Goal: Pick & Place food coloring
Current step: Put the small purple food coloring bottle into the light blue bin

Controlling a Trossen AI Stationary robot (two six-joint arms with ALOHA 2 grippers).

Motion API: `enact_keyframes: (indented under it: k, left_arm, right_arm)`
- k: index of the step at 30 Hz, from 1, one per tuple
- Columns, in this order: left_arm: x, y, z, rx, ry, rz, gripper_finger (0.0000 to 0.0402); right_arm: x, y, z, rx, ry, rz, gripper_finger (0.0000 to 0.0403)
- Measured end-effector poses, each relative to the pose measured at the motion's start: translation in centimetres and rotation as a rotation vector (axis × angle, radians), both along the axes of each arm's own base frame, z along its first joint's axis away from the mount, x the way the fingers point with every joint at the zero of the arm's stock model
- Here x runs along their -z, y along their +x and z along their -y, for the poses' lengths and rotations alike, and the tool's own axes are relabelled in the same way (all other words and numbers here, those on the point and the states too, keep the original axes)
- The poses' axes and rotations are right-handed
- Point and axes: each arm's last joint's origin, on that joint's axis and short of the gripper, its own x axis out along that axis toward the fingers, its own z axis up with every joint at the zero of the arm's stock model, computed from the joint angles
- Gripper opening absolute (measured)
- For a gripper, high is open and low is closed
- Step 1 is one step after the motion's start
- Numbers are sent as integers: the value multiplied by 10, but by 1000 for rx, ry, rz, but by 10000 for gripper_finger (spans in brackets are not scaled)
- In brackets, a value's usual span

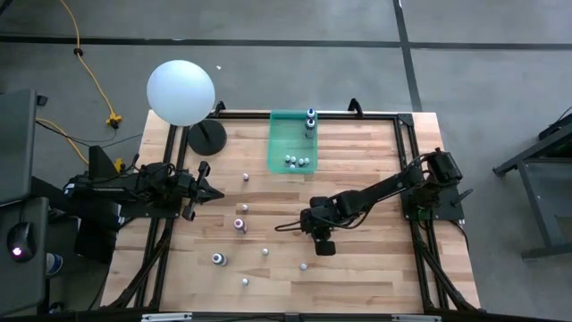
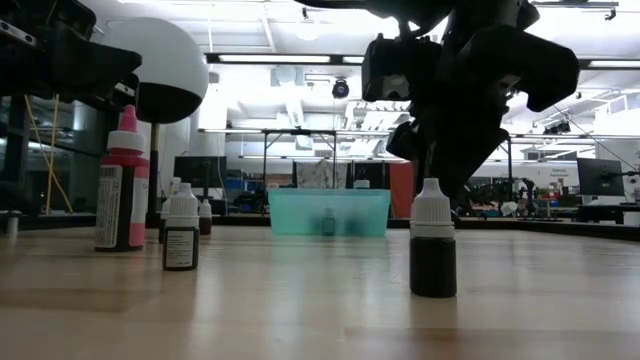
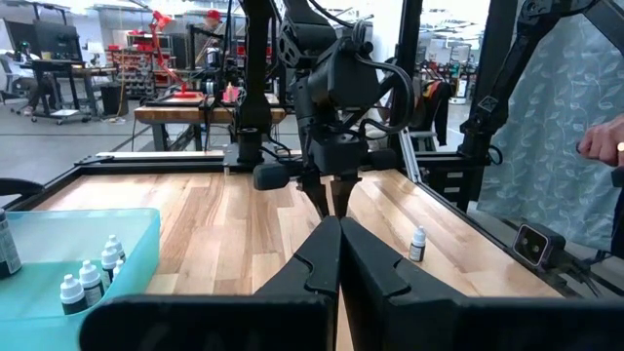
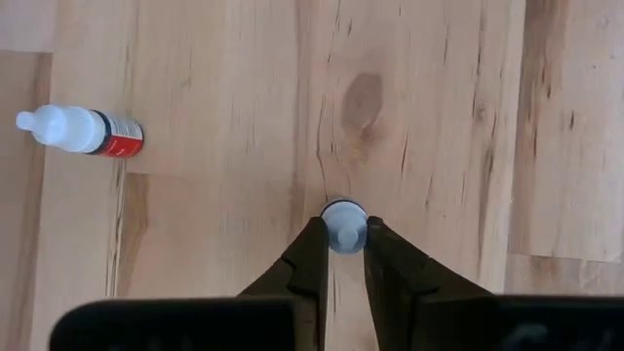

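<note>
Standing bottle (image 4: 343, 225) pinched between right pincer (image 4: 341, 246) fingertips

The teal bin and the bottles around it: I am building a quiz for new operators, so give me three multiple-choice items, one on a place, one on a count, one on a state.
1. Where does the teal bin sit in the high view?
A. far middle of the table
B. near left corner
C. under the left arm

2. How many small bottles cluster at the bin's near edge in the high view?
A. one
B. five
C. nine

3. What is the right gripper doing?
A. hanging open over bare wood
B. fingers closed around a white-capped bottle
C. holding the white ball

Answers: 1 A, the bin lies at the table's far edge, mid-width. 2 B, five pale caps show there. 3 B, the right wrist view shows the cap between both fingers.
</note>
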Motion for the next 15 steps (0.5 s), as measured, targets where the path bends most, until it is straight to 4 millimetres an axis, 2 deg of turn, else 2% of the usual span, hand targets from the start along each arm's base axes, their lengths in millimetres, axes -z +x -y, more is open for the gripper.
enact_keyframes:
  k: [7,12,15]
  left_arm:
    - [0,0,0,0,0,0,1]
    - [0,0,0,0,0,0,1]
    - [0,0,0,0,0,0,1]
  right_arm:
    - [-4,2,0,34,-14,-2,45]
    - [-23,10,-2,28,-15,5,39]
    - [-41,16,-3,29,-17,14,39]
